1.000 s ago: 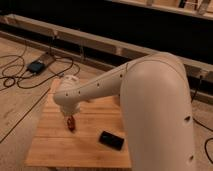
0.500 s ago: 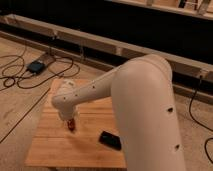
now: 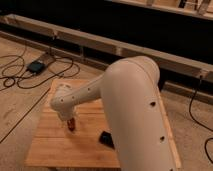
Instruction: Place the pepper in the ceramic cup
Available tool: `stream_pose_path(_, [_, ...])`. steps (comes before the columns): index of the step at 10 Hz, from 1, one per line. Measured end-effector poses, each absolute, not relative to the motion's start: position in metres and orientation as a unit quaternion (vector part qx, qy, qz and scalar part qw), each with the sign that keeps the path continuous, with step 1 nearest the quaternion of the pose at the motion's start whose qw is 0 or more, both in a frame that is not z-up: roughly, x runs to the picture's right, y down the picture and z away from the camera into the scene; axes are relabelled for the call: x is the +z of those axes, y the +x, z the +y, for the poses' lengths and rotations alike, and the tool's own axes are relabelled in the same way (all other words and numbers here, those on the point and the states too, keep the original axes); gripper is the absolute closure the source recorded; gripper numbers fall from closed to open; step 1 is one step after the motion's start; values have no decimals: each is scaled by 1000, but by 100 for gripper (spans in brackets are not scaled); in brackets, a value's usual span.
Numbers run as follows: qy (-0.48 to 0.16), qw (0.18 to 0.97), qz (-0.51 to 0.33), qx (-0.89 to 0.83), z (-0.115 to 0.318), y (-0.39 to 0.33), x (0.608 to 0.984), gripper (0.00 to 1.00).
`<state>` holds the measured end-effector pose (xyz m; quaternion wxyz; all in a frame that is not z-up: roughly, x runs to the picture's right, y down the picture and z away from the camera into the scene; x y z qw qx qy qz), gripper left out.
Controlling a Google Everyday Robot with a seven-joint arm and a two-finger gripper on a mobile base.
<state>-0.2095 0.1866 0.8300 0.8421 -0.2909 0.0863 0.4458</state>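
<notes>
The gripper (image 3: 70, 121) hangs low over the left half of the wooden table (image 3: 50, 145), pointing straight down from the wrist, and right at its tip sits a small dark red shape: that's the pepper (image 3: 72, 126), close to the boards. Whether the gripper has clamped onto it or merely stands around it cannot be told from this angle. The big white arm (image 3: 130, 100) sweeps across the right of the view, and the black phone (image 3: 106, 139) lies flat on the table in front of the pepper and to its right, half tucked under the arm. The ceramic cup is nowhere in sight; it may be hidden behind that bulky arm. Cables (image 3: 15, 75) trail over the floor to the left. Now, the handling: this pepper looks light, so weight should be no trouble, but its skin is glossy and likely slick, and the tapered ends give a poor purchase. The sensible place to hold it is across the thick middle, square to its length, so it cannot squirt out sideways. It probably has some give, too, so a moderate squeeze ought to do; too much could bruise or split it, too little and it may swivel on the way to the cup.
</notes>
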Motion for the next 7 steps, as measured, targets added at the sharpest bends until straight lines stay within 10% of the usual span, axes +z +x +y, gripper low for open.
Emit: stream_pose_path(7, [-264, 844, 88, 459, 179, -209, 855, 38])
